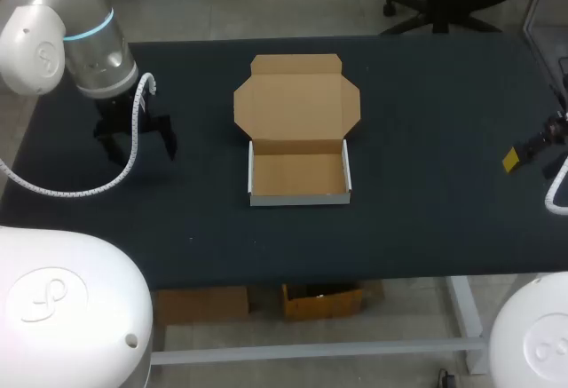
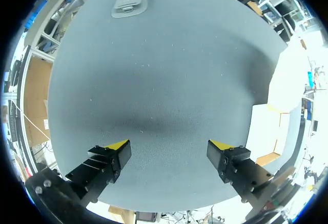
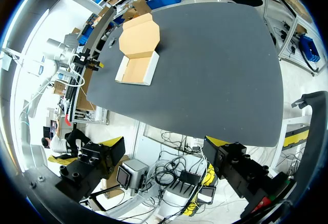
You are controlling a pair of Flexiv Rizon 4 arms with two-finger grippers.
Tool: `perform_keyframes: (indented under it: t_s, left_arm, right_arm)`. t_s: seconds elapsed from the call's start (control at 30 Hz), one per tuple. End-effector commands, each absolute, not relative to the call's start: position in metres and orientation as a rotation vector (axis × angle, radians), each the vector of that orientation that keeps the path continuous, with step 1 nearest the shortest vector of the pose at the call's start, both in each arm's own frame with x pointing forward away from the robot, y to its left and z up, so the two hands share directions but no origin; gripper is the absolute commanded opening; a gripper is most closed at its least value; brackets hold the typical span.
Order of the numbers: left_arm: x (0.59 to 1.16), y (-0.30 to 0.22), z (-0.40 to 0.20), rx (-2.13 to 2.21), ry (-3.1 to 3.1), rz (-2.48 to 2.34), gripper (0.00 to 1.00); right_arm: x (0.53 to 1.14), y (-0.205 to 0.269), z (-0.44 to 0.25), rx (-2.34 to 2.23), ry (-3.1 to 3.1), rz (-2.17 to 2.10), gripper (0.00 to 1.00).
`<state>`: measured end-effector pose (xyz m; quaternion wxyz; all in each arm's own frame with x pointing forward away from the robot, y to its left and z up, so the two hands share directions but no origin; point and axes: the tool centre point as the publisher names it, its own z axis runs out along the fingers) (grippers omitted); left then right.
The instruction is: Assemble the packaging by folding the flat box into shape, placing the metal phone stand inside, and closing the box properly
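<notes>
Bright even light, soft shadows, glare.

Box (image 1: 298, 175) open at centre of table (image 1: 426, 210), lid (image 1: 296, 99) raised on far side. L gripper (image 1: 139, 150) over table's left part; R gripper (image 1: 522, 154) near right edge.

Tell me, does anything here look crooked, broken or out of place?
Nothing looks damaged or spilled. The box sits square mid-table, folded into a tray, its lid standing open. It is empty: the metal phone stand lies apart on the table. One mild oddity: the right gripper hangs open beyond the table's edge.
</notes>
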<state>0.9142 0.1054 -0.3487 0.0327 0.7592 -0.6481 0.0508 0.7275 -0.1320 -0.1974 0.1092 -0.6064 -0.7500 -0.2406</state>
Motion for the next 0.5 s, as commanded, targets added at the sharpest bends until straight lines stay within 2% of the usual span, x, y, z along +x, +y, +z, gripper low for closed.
perform_keyframes:
  t_s: [0.03, 0.5]
  left_arm:
    - [0.915, 0.105, -0.348, 2.338, -1.996, 0.150, 1.00]
    - [0.944, 0.125, -0.359, 2.362, -1.983, 0.175, 1.00]
  right_arm:
    - [0.726, -0.133, -0.196, -1.781, -2.205, -0.707, 1.00]
    - [0.726, -0.133, -0.196, -1.781, -2.205, -0.707, 1.00]
